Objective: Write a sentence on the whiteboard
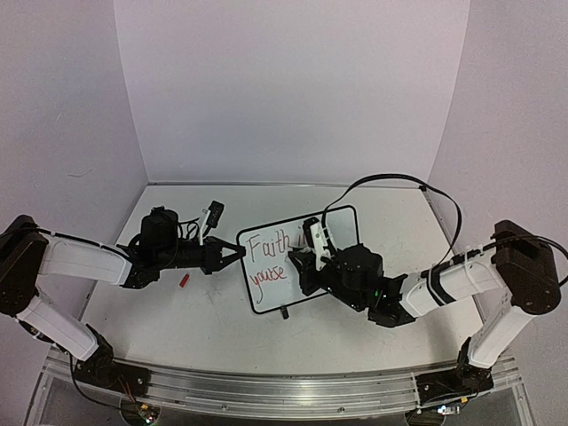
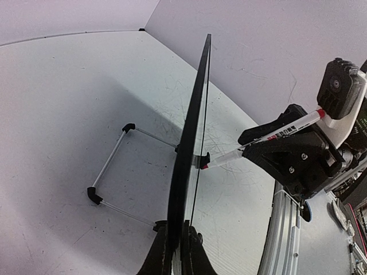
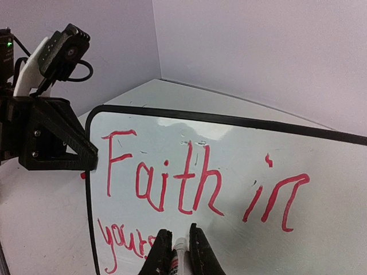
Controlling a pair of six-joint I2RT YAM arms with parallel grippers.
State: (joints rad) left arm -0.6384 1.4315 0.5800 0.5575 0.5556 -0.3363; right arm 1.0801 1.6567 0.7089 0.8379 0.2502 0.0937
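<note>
At the bottom edge of the right wrist view, closest to the lens, the right jaws are shut on a marker [image 3: 176,262], with its tip pointing up at the whiteboard [image 3: 241,143] just ahead. Red handwriting on the board reads "Faith in" on the top line. A second line below begins "your", and the overhead view shows it as "yourse". The marker tip sits just under the letters "ith", level with the second line.

The left wrist view shows the same marker [image 2: 275,133] from the side: a white barrel with printed lettering and a red end. Its tip meets the board's writing face.

The left jaws are closed on the near edge of the whiteboard [image 2: 192,132], one finger [image 2: 163,252] on each face, and the thin black frame runs edge-on up the picture. Behind the board, a wire stand [image 2: 109,166] with small black feet rests on the surface [image 2: 57,103].

From overhead, the whiteboard [image 1: 275,280] stands in the middle of the scratched grey surface [image 1: 390,222], between the two arms. The left jaws pinch its left edge, and the right arm covers its right half. A small red piece [image 1: 185,280] lies on the surface just below the left arm's wrist. The left wrist camera on its white mount is farther back, beside that arm's cabling.
</note>
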